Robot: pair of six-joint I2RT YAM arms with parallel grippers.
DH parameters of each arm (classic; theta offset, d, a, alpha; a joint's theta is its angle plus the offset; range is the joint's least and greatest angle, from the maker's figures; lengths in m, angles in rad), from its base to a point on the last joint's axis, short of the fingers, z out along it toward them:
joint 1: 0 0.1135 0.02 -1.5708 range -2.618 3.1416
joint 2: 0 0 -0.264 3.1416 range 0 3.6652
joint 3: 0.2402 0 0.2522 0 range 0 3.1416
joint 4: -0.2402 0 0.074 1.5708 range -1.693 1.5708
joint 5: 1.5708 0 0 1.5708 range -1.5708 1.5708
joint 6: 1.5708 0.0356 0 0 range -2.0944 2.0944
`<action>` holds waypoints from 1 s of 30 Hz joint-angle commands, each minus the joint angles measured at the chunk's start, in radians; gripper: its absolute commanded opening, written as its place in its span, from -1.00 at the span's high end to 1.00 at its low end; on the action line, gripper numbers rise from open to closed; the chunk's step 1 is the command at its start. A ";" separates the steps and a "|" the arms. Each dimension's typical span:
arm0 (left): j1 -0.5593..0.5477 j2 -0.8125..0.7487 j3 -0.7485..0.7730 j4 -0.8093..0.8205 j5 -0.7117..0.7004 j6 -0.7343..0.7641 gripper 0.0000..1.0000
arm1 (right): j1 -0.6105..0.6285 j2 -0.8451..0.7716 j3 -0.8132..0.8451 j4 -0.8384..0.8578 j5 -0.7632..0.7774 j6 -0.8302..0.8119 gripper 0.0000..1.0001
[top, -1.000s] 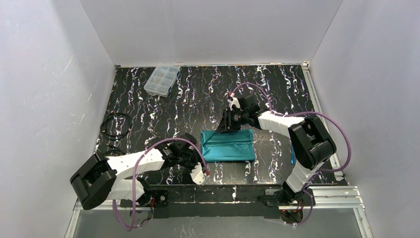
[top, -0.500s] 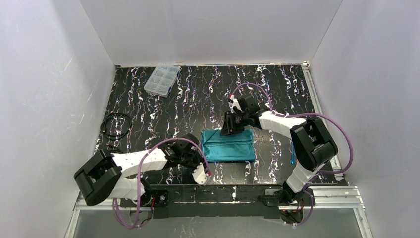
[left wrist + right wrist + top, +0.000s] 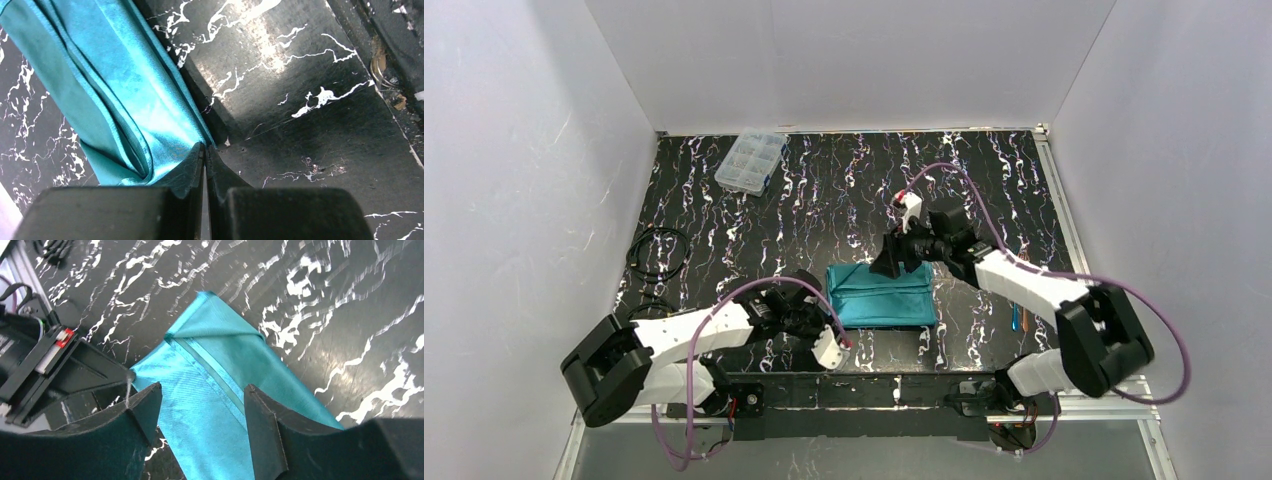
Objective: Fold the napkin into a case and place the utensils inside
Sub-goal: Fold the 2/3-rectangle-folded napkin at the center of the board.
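Note:
The napkin (image 3: 882, 295) lies on the black marbled table as a teal-green folded rectangle, a folded-over flap at its far left corner (image 3: 215, 322). My left gripper (image 3: 826, 312) sits low at the near left corner; in the left wrist view its jaws are shut together (image 3: 205, 148) right on the corner's hem, cloth (image 3: 107, 85) bunched beside them. My right gripper (image 3: 892, 262) hovers open over the far left part of the napkin (image 3: 210, 415), its midpoint (image 3: 202, 405) above the cloth, which shows between the fingers. The utensils (image 3: 1016, 318) lie at the right, thin and orange-blue.
A clear plastic compartment box (image 3: 750, 160) stands at the far left of the table. A coil of black cable (image 3: 656, 255) lies by the left wall. White walls close in three sides; a metal rail (image 3: 1084, 385) runs along the near edge.
My left gripper closed at the napkin's near left corner. My right gripper opened wider, and the right arm's elbow swung out to the right and toward the near edge.

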 commanded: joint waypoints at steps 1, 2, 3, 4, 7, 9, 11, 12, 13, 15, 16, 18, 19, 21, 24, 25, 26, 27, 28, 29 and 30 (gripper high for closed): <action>-0.001 -0.045 0.051 -0.065 0.041 -0.114 1.00 | 0.022 -0.117 -0.054 0.159 -0.057 -0.214 -0.45; 0.002 -0.044 0.063 -0.078 0.046 -0.139 1.00 | 0.029 -0.121 -0.047 0.127 -0.057 -0.263 -0.45; 0.005 -0.041 0.077 -0.090 0.054 -0.163 1.00 | 0.036 -0.124 -0.040 0.091 -0.050 -0.300 -0.45; 0.011 -0.038 0.090 -0.105 0.066 -0.181 1.00 | 0.042 -0.130 -0.041 0.071 -0.040 -0.326 -0.45; 0.027 -0.034 0.118 -0.150 0.108 -0.200 1.00 | 0.046 -0.180 -0.082 0.097 -0.017 -0.341 -0.46; 0.036 -0.034 0.121 -0.150 0.118 -0.216 1.00 | 0.046 -0.228 -0.126 0.156 -0.015 -0.319 -0.47; 0.048 -0.017 0.143 -0.169 0.129 -0.232 1.00 | 0.047 -0.261 -0.176 0.238 -0.033 -0.291 -0.47; 0.054 -0.004 0.160 -0.194 0.134 -0.239 1.00 | 0.048 -0.268 -0.190 0.257 -0.043 -0.287 -0.48; 0.060 0.010 0.173 -0.213 0.137 -0.249 1.00 | 0.051 -0.273 -0.198 0.262 -0.049 -0.296 -0.48; 0.073 0.031 0.196 -0.258 0.153 -0.234 0.99 | 0.062 -0.279 -0.210 0.253 -0.052 -0.319 -0.48; 0.074 0.035 0.194 -0.270 0.150 -0.210 0.96 | 0.070 -0.282 -0.214 0.239 -0.046 -0.333 -0.48; 0.074 0.022 0.154 -0.237 0.131 -0.162 0.74 | 0.076 -0.288 -0.214 0.219 -0.019 -0.350 -0.48; 0.075 0.012 0.127 -0.208 0.121 -0.142 0.61 | 0.076 -0.290 -0.214 0.216 -0.012 -0.353 -0.48; 0.074 -0.001 0.088 -0.178 0.110 -0.103 0.38 | 0.077 -0.289 -0.209 0.215 -0.009 -0.352 -0.48; 0.074 0.001 0.092 -0.169 0.102 -0.100 0.25 | 0.076 -0.272 -0.202 0.209 -0.006 -0.345 -0.48; 0.073 -0.002 0.096 -0.172 0.105 -0.100 0.22 | 0.076 -0.267 -0.205 0.215 -0.006 -0.340 -0.48; 0.074 -0.005 0.098 -0.176 0.107 -0.097 0.21 | 0.076 -0.264 -0.206 0.221 -0.001 -0.334 -0.48; 0.073 -0.011 0.095 -0.176 0.112 -0.092 0.20 | 0.076 -0.258 -0.205 0.223 0.005 -0.330 -0.48; 0.072 -0.018 0.089 -0.176 0.117 -0.082 0.20 | 0.076 -0.253 -0.204 0.224 0.013 -0.325 -0.48; 0.070 -0.026 0.079 -0.174 0.120 -0.075 0.19 | 0.077 -0.246 -0.200 0.223 0.022 -0.319 -0.48; 0.069 -0.033 0.070 -0.170 0.124 -0.068 0.14 | 0.076 -0.241 -0.194 0.221 0.031 -0.314 -0.48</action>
